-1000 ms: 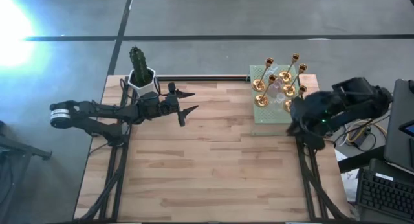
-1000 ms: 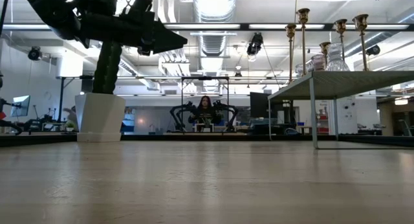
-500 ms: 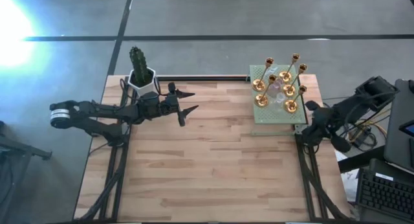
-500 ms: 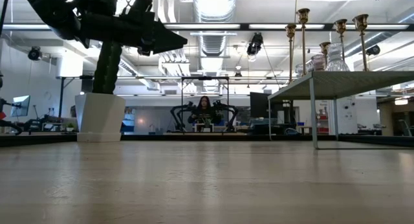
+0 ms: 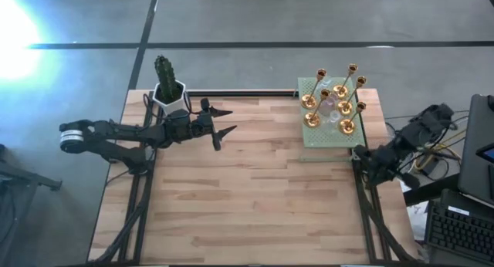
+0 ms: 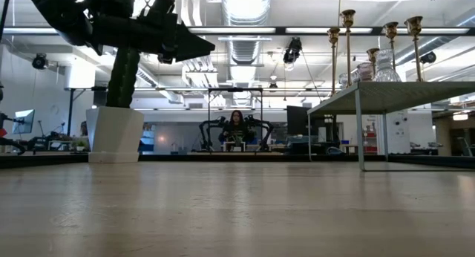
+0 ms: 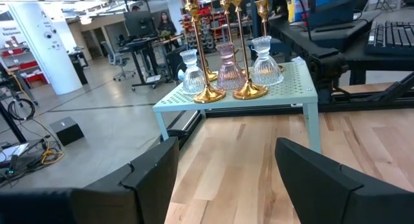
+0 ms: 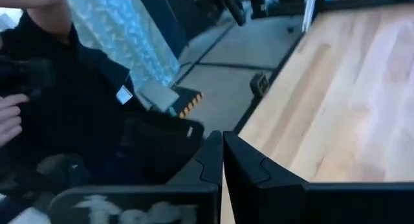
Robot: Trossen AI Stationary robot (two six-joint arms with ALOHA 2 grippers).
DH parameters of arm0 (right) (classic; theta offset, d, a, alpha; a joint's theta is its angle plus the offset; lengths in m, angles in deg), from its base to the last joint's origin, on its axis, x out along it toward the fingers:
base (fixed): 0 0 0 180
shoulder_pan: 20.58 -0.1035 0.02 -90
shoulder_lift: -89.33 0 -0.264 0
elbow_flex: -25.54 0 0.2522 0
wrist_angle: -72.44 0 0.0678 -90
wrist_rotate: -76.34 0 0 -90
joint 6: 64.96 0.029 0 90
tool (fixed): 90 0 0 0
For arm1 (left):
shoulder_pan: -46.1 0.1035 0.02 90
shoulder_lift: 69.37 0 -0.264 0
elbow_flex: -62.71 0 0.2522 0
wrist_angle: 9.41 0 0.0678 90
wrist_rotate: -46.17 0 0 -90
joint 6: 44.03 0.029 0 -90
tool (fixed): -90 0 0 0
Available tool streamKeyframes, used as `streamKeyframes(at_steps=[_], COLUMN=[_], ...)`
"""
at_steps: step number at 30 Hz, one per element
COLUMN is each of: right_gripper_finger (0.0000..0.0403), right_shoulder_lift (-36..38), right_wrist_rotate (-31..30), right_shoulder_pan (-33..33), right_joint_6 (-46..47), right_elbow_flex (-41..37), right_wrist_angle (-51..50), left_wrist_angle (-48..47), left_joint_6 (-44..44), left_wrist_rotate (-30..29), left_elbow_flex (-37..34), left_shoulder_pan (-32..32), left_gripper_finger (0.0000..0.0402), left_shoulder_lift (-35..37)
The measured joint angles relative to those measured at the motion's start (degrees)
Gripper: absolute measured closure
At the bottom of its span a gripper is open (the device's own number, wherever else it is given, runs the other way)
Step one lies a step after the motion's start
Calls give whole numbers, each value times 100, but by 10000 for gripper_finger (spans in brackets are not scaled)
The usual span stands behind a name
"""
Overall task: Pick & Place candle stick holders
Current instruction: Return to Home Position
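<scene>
Several gold candle stick holders (image 5: 333,97) with thin stems, and small clear and pinkish glass ones (image 7: 225,63), stand on their round bases on a pale green perforated stand (image 5: 320,137) at the table's far right. They also show in the low view (image 6: 375,41). My left gripper (image 5: 225,122) is open and empty. It hangs above the table near the cactus pot and points toward the stand, its two fingers (image 7: 152,175) wide apart in the left wrist view. My right gripper (image 5: 363,156) is shut and empty at the table's right edge, just near of the stand.
A white pot with a green cactus (image 5: 167,88) stands at the far left, beside my left arm. The bare wooden tabletop (image 5: 262,190) spreads between the arms. A keyboard (image 5: 455,228) and cables lie off the table's right side.
My right arm has drawn back from over the stand's near right corner toward the table's right edge and has sunk lower, and its gripper now lies at that edge. My left arm and the holders have kept still.
</scene>
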Motion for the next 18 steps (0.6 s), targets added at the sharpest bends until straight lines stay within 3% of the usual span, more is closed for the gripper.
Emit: streamKeyframes(at_steps=[6, 14, 18], right_gripper_finger=[395, 395, 395], right_shoulder_lift=[391, 537, 569], right_wrist_rotate=[-115, -1454, -1573], right_shoulder_pan=[4, 2, 8], right_joint_6=[-848, -2120, -2366], right_elbow_flex=[-1067, -2125, -2441], right_wrist_angle=[1207, 2061, 2415], left_wrist_angle=[1, -2, -4], left_joint_6=[0, 0, 0], left_wrist_rotate=[1, 1, 0], left_elbow_flex=[0, 0, 0], left_shoulder_pan=[0, -7, -5], left_gripper_finger=[140, 140, 140], left_shoulder_lift=[0, 0, 0])
